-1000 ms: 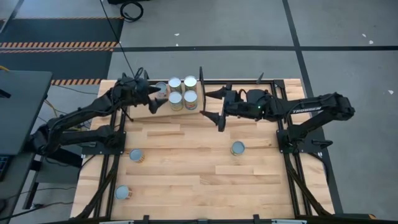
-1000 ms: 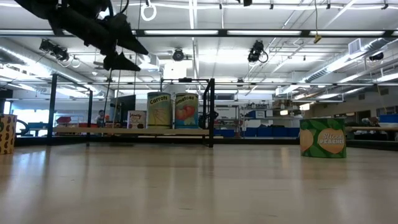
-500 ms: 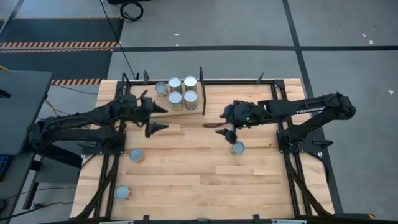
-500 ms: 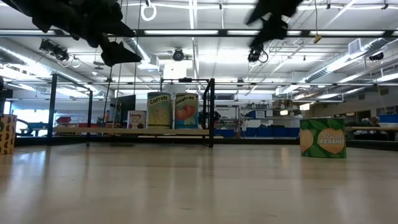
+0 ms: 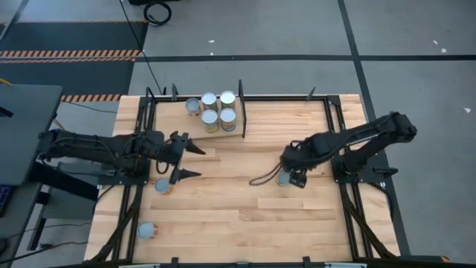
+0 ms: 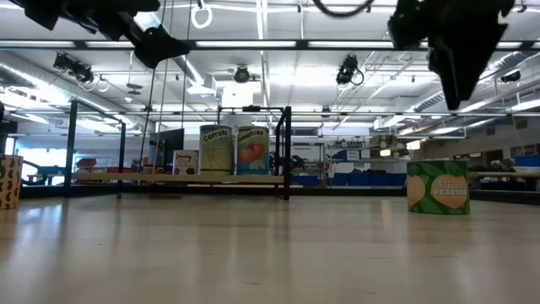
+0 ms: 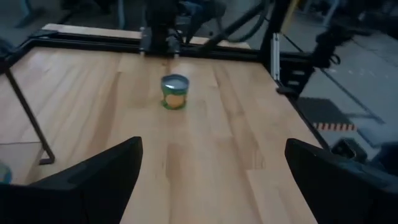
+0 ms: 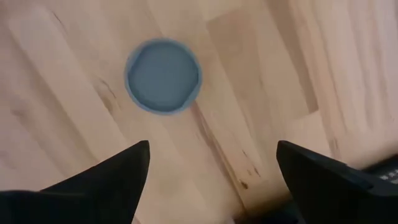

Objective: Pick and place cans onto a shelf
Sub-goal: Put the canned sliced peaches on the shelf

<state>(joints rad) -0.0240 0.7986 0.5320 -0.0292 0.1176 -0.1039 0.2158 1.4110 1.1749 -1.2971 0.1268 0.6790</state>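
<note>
Several cans stand on the shelf at the table's far side; two labelled ones show in the low view. Three cans stand on the tabletop: one at the right, two at the left. My right gripper is open and points down, hovering above the right can's silver top without touching it. My left gripper is open and empty above the table, just beyond the left can, facing the right can.
The shelf's black divider and rods stand at the far edge. The right can's green label shows in the low view. Bare wood lies in the table's middle. Black frame rails run along both sides.
My left gripper has drawn back from the shelf toward the table's near edge, staying open. My right gripper has gone from beside the shelf's divider toward the near right, tipped to point down, and now hangs over the right can.
</note>
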